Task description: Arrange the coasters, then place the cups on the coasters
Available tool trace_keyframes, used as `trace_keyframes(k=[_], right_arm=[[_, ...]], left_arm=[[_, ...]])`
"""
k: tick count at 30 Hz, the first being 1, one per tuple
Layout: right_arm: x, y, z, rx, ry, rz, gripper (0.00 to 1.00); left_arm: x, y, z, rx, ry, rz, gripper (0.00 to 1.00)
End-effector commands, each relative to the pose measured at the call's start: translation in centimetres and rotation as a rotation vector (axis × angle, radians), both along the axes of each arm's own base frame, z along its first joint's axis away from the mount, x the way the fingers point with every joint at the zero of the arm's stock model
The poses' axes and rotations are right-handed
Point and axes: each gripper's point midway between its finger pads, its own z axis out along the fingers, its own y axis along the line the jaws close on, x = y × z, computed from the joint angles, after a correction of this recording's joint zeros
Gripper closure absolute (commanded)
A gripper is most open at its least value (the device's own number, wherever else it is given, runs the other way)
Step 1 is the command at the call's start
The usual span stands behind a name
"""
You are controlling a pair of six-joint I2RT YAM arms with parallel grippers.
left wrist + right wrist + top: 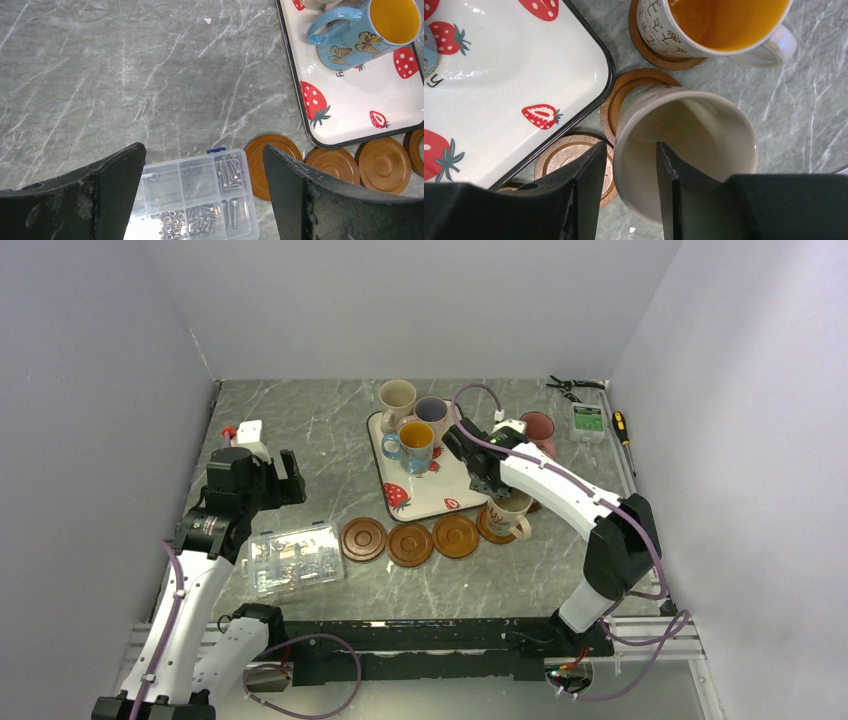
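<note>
We reckon the task about a third done. The coasters lie in a row on the desk (300,430) in front of the strawberry tray (440,495). Three bare coasters (410,544) are unused, the cream mug (694,135) stands on the fourth coaster (634,77), and the orange-inside mug (724,20) sits on its own coaster (644,47) just beside it. Left to move are another cream mug (396,398), the purple-blue-inside mug (432,412) and the butterfly mug (413,445), all at the tray. The pink mug (540,428) stands apart at the right; we cannot tell whether a coaster lies under it. The right gripper (630,147) has its fingers astride the cream mug's wall, one outside and one inside. They are part open, with a gap showing, so we judge they are not clamping it. The left gripper (204,150) hangs near the clear plastic box (292,558), fingers wide apart and holding nothing.
</note>
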Motion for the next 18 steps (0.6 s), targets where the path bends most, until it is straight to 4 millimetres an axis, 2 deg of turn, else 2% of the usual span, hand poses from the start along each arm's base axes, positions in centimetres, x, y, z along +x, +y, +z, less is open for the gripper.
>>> trace_keyframes(k=[1, 11, 18], right_arm=[[0.7, -0.1, 2.1, 0.024, -0.069, 0.012, 0.52], [0.8, 0.8, 4.6, 0.114, -0.166, 0.129, 0.44], [1.8, 2.2, 7.6, 0.167, -0.271, 0.274, 0.43]], left_arm=[[0.3, 0.0, 1.6, -0.001, -0.046, 0.000, 0.06], [-0.2, 0.6, 2.9, 0.003, -0.104, 0.029, 0.06], [0.1, 0.3, 2.4, 0.001, -0.089, 0.020, 0.06]])
